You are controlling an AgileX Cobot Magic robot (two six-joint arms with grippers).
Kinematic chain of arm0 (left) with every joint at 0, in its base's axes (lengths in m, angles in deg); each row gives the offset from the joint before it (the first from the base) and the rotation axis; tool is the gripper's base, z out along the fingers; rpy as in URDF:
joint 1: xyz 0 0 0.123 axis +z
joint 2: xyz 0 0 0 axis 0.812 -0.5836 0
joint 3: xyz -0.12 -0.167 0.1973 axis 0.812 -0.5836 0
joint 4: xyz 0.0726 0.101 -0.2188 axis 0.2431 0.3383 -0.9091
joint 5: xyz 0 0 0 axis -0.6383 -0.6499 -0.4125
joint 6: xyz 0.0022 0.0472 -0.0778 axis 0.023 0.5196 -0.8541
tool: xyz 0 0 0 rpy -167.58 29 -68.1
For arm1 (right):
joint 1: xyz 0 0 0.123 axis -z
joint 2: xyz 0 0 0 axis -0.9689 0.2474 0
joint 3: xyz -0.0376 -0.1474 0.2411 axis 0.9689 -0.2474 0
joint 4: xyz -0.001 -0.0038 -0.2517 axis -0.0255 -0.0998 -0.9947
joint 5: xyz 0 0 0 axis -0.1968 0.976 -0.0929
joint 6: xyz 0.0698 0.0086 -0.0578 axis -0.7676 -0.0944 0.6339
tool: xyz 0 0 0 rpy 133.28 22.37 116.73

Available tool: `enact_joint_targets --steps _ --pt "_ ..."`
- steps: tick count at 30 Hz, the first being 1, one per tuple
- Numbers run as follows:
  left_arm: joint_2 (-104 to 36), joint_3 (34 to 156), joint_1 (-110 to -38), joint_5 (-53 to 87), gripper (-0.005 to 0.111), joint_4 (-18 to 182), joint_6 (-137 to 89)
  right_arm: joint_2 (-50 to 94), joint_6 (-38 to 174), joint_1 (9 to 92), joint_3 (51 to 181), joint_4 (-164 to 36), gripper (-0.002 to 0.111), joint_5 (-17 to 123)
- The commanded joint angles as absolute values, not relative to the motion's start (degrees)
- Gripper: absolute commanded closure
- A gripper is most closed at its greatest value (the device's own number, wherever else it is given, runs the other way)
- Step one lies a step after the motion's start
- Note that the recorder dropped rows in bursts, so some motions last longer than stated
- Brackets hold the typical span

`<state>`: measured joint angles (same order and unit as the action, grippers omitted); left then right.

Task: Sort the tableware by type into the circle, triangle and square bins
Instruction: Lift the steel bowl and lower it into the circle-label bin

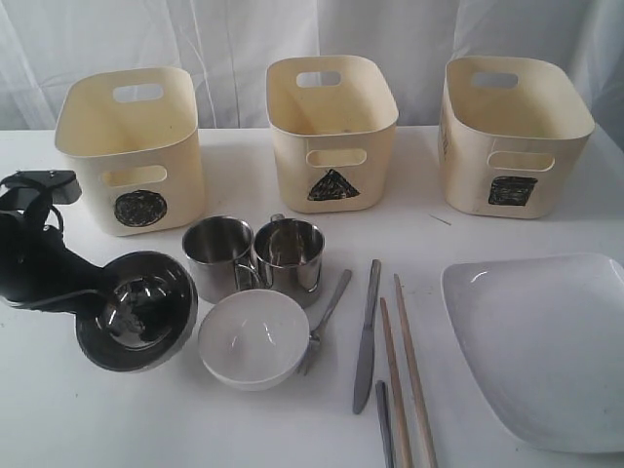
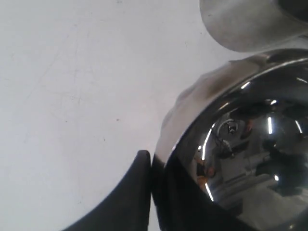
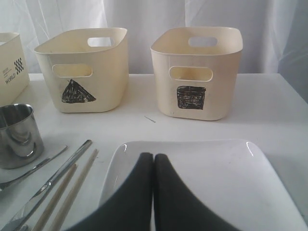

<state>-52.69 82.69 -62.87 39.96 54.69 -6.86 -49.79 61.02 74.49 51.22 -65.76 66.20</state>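
- Steel bowl (image 1: 136,312) is at the near left of the bench (image 1: 58,419), just left of the white bowl (image 1: 253,336). It is tipped with its mouth up and toward the near side; whether it is clear of the bench you cannot tell.
- Your left jaws pinch its left rim: 1 black finger (image 2: 132,192) presses the outer wall, and the other presses the inside.
- The circle bin (image 1: 83,190) stands straight beyond the bowl on the far side, nearest of the 3 bins. The left mug (image 1: 216,255) sits right of that line.
- Your right jaws are pressed together on nothing, on the near side of the plate (image 3: 216,178) at the near right, well apart from the bowl. This carry belongs to the left arm.
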Motion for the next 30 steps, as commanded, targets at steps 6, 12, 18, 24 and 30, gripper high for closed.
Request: enact_joint_targets --steps 6,12,18,24,30 --pt "-47.2 85.5 -63.0 45.3 0.107 54.2 -6.8 -50.0 61.1 74.3 50.9 -65.7 0.108 65.6" --pt "-42.1 97.4 -63.0 46.7 0.107 55.9 -7.8 -50.0 61.1 74.3 50.9 -65.7 0.108 65.6" --pt "-46.6 111.3 -63.0 45.0 0.107 74.0 -20.7 -50.0 61.1 74.3 50.9 -65.7 0.108 65.6" --pt "-59.4 126.7 -61.6 46.4 0.107 81.4 -26.9 -50.0 61.1 74.3 50.9 -65.7 0.108 65.8" --pt "-72.7 140.4 -59.0 49.2 0.107 81.2 -28.6 -50.0 61.1 74.3 50.9 -65.7 0.108 65.8"
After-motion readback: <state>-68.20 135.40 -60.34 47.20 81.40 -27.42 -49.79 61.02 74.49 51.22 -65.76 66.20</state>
